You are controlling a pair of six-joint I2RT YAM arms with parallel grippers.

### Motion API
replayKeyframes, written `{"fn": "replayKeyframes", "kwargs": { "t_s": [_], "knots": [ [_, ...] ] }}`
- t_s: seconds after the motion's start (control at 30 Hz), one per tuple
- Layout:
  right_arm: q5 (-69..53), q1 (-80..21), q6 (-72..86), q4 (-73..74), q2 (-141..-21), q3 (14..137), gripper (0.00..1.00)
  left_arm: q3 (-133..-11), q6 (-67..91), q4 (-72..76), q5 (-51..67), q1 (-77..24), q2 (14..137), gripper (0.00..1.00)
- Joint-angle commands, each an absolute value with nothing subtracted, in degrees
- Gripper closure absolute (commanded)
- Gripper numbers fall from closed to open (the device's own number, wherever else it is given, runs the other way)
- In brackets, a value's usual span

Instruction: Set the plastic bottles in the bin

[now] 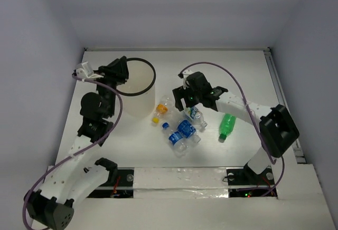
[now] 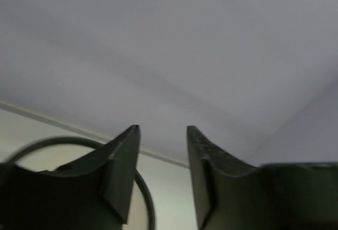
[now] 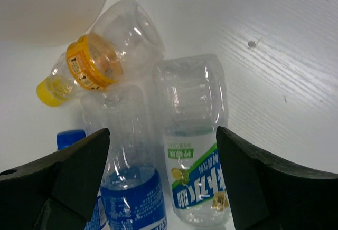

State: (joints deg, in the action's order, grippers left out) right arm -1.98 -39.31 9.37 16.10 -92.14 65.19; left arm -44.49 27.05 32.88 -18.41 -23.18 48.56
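Hovering over clear blue-labelled bottles (image 3: 129, 177), the right tool (image 3: 162, 135) gapes wide; left tool (image 2: 162, 132) narrowly parted, empty.

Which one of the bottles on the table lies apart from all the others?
The all-green bottle, lying alone to the right of the group. The clear bottles with blue labels and the yellow-capped one lie bunched together in the middle.
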Motion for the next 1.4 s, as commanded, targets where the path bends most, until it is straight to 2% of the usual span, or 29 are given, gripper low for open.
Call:
{"fn": "replayKeyframes", "kwargs": {
  "t_s": [0.0,0.1,0.33,0.53,0.6,0.7,0.83,0.93,1.13,1.2,1.37],
  "knots": [
    [-3.1,-38.8,6.2,18.8,-96.0,70.7,0.12,-41.5,34.3,24.2,-13.2,-26.1,43.1,0.66],
    [-1.9,-38.2,6.0,20.0,-98.2,72.3,0.12,-37.2,36.3,20.8,-12.0,-30.7,39.3,0.74],
    [-0.2,-37.2,5.5,22.4,-103.0,75.9,0.11,-31.5,40.1,11.6,-11.0,-44.3,39.2,0.72],
    [-0.3,-36.7,4.1,25.1,-108.3,80.1,0.12,-27.8,42.5,11.9,-13.2,-51.2,43.8,0.47],
    [-0.2,-36.1,4.1,25.3,-109.2,81.0,0.15,-27.2,42.7,12.2,-14.7,-52.9,45.3,0.37],
    [0.0,-35.6,4.0,25.7,-110.2,82.3,0.23,-27.0,42.8,13.4,-14.8,-53.4,49.4,0.32],
    [4.5,-34.5,4.0,25.9,-109.9,83.0,0.48,-26.7,42.6,15.5,-14.7,-54.0,52.6,0.29],
    [8.2,-33.9,4.7,25.3,-106.1,82.5,0.53,-25.0,43.3,18.1,-15.3,-54.5,51.2,0.29],
    [13.6,-33.9,6.5,23.6,-91.9,85.2,0.53,-24.3,43.1,17.3,-16.4,-54.5,50.2,0.29],
    [9.2,-33.9,7.5,18.6,-85.5,85.5,0.53,-24.3,43.5,17.6,-16.3,-54.5,51.5,0.3],
    [-1.9,-35.1,12.8,2.5,-78.6,85.4,0.53,-19.0,47.6,20.0,-18.5,-55.0,47.4,0.33]
  ]
}}
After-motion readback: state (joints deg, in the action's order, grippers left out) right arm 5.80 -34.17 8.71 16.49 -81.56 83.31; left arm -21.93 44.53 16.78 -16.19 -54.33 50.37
